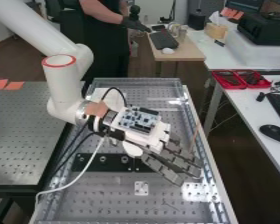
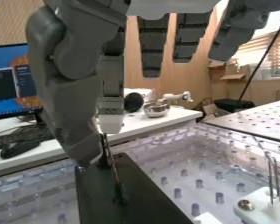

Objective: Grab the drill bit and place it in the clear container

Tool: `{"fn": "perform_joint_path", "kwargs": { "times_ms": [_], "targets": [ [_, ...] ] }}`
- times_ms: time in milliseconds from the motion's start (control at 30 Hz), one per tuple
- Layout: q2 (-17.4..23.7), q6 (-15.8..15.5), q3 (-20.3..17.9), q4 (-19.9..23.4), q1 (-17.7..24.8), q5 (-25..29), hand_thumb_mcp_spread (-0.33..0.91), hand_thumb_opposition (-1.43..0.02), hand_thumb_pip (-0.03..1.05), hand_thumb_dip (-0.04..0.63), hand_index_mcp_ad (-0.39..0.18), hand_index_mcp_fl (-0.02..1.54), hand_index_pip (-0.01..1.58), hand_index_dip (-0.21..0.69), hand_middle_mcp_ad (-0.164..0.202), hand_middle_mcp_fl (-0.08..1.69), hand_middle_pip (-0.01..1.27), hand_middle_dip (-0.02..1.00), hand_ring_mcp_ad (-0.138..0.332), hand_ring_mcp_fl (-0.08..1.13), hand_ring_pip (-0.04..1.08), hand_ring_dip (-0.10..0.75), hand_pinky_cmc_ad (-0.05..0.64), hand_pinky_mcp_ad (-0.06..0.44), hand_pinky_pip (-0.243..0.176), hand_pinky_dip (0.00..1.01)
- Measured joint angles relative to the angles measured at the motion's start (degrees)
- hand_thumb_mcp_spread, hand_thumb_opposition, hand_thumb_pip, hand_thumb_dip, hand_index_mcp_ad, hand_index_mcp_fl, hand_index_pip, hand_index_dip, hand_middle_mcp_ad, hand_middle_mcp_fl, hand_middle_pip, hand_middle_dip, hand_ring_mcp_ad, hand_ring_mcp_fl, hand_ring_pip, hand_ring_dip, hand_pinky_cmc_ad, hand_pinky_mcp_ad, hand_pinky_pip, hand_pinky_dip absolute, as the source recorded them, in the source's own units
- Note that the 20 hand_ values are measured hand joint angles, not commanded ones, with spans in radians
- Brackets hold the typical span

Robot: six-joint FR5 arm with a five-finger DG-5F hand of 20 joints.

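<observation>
At the black plate (image 2: 134, 197), the slim drill bit (image 2: 113, 165) lies near my hand (image 1: 170, 162); whether my fingers grip it, I can't tell.

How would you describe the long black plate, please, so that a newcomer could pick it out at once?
Find the pale perforated bench top beneath the white arm. Across it, partly beneath the hand, lies the long black plate. Its dark face and round marks set it apart from the small white plate nearby.

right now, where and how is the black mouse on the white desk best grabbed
Probably by its two long sides, from straight above: the black mouse lies flat on the white desk, with a low rounded shell longer than wide.
</observation>
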Motion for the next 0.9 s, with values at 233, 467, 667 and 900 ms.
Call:
{"fn": "perform_joint_path", "kwargs": {
  "times_ms": [233,467,667,900],
  "targets": [
    [-0.6,-0.1,0.5,-0.3,-0.2,0.0,0.66,-0.88,0.39,0.269,-0.164,0.49,1.21,0.358,0.065,0.14,0.16,0.15,0.113,0.02,0.1,-0.033,0.22,0.213,-0.105,0.18],
    [-1.0,-0.2,1.0,-0.3,-0.5,-0.6,0.66,-0.87,0.39,0.269,-0.188,0.51,1.22,0.358,0.066,0.14,0.16,0.15,0.113,0.02,0.1,-0.033,0.216,0.213,-0.105,0.18],
    [-1.1,-0.2,1.6,-0.5,-0.7,-0.9,0.66,-0.87,0.39,0.269,-0.188,0.5,1.21,0.358,0.066,0.14,0.16,0.15,0.113,0.02,0.1,-0.033,0.22,0.213,-0.105,0.18],
    [-1.1,-0.4,1.8,-0.9,-0.8,-0.8,0.66,-0.87,0.39,0.269,-0.187,0.5,1.21,0.358,0.066,0.14,0.16,0.15,0.113,0.02,0.1,-0.033,0.22,0.215,-0.105,0.18]
  ]
}}
